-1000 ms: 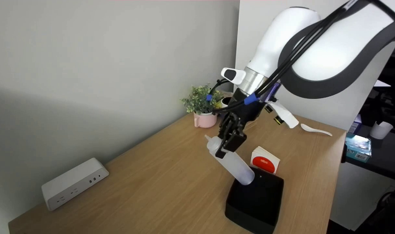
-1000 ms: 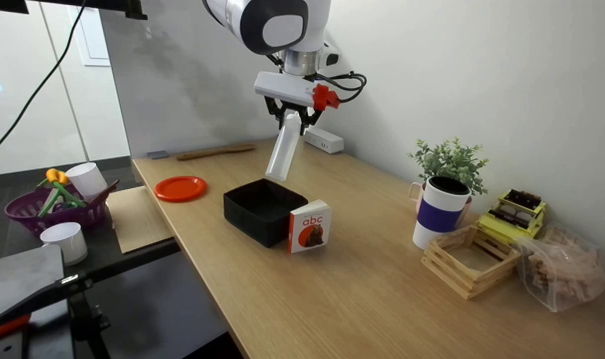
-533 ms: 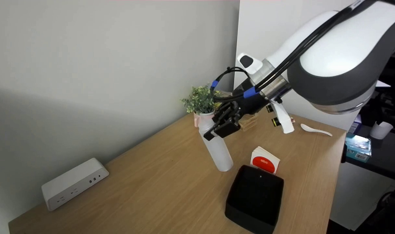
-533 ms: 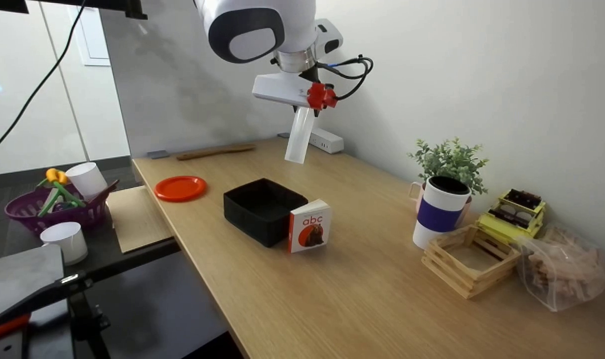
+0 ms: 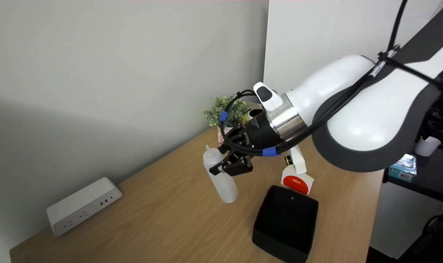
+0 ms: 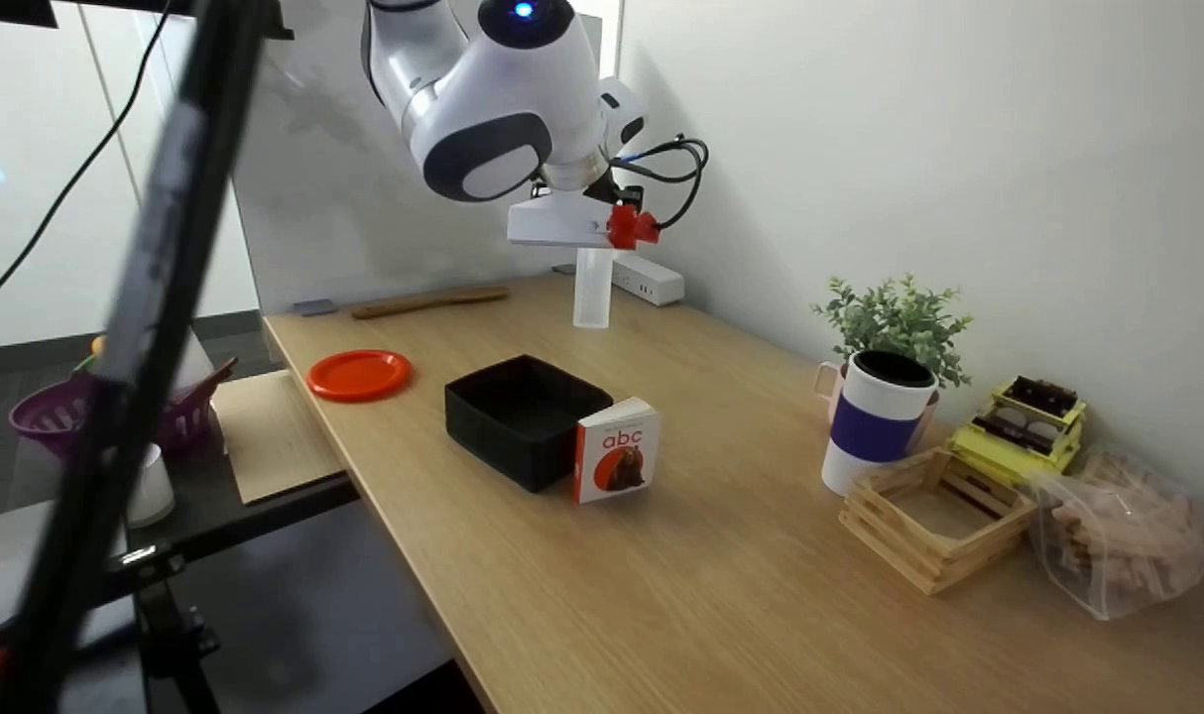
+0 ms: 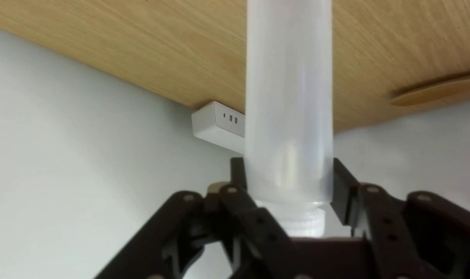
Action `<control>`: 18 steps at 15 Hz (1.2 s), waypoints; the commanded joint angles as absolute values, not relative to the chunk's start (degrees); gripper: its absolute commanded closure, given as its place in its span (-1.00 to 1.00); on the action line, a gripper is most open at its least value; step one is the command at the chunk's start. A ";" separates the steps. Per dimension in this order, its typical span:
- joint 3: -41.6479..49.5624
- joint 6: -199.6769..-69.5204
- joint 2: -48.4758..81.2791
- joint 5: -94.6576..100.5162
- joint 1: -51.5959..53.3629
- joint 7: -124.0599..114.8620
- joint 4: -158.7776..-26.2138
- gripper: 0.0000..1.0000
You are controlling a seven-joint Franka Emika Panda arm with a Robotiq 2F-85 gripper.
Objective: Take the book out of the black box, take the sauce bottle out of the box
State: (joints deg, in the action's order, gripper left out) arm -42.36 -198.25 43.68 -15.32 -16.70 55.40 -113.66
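The whitish sauce bottle [image 5: 223,186] is clamped near its cap end by my gripper [image 7: 289,180], with one finger on each side of it. It stands almost upright in an exterior view [image 6: 592,290] and leans a little in another. Its base is away from the black box [image 6: 493,441], over the wooden table; whether it touches the table I cannot tell. Nothing shows inside the box [image 5: 276,246]. The white book with the red circle [image 6: 617,451] stands on the table against the outside of the box, at one corner.
A white power strip [image 5: 84,206] lies along the wall, beyond the bottle. On the table also are a red plate [image 6: 359,375], a wooden stick [image 6: 428,300], a blue-banded cup [image 6: 870,426], a plant [image 6: 895,317] and a wooden crate [image 6: 885,545].
My gripper has carried the bottle from over the box's edge sideways over the table. The bottle has turned more upright. Book and box have stayed put.
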 commanded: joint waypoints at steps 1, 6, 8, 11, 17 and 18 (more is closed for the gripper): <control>-46.24 -198.17 54.76 -6.13 -19.93 57.14 -103.62 0.44; -57.48 -194.20 70.56 11.35 -27.59 58.08 -97.54 0.44; -61.31 -189.48 75.79 16.48 -29.98 58.23 -96.02 0.44; -62.93 -181.76 78.71 24.25 -31.44 51.65 -94.79 0.44; -62.58 -176.55 76.57 21.90 -31.76 51.42 -95.04 0.44; -62.26 -176.10 76.04 21.66 -31.67 51.29 -95.09 0.44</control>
State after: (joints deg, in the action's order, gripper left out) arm -62.01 -178.95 77.42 22.89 -30.89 51.24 -94.75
